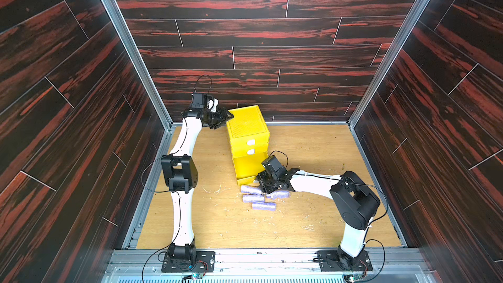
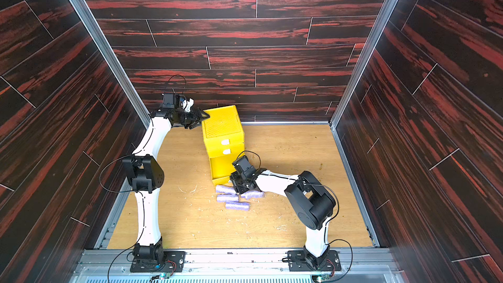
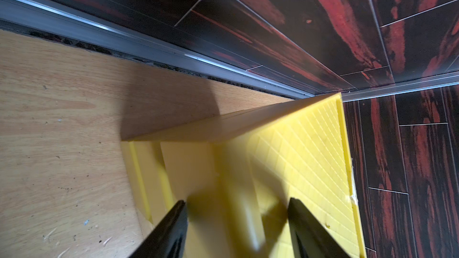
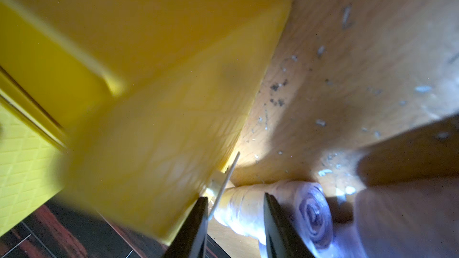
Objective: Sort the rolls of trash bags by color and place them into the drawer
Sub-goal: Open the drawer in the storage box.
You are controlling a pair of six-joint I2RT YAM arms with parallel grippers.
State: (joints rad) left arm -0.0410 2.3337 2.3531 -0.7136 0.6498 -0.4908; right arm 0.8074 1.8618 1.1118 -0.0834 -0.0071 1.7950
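The yellow drawer chest stands at the back middle, with its bottom drawer pulled out and nothing visible inside. Several lavender rolls of trash bags lie on the table just in front of it. My right gripper hangs open at the drawer's front corner. A lavender roll lies under its fingers, and the drawer's white tab is next to one finger. My left gripper is closed on the chest's upper left edge.
Small plastic scraps litter the wooden table. The chest stands close to the back wall rail. The two upper drawers are shut, each with a white tab. Dark panelled walls close in three sides.
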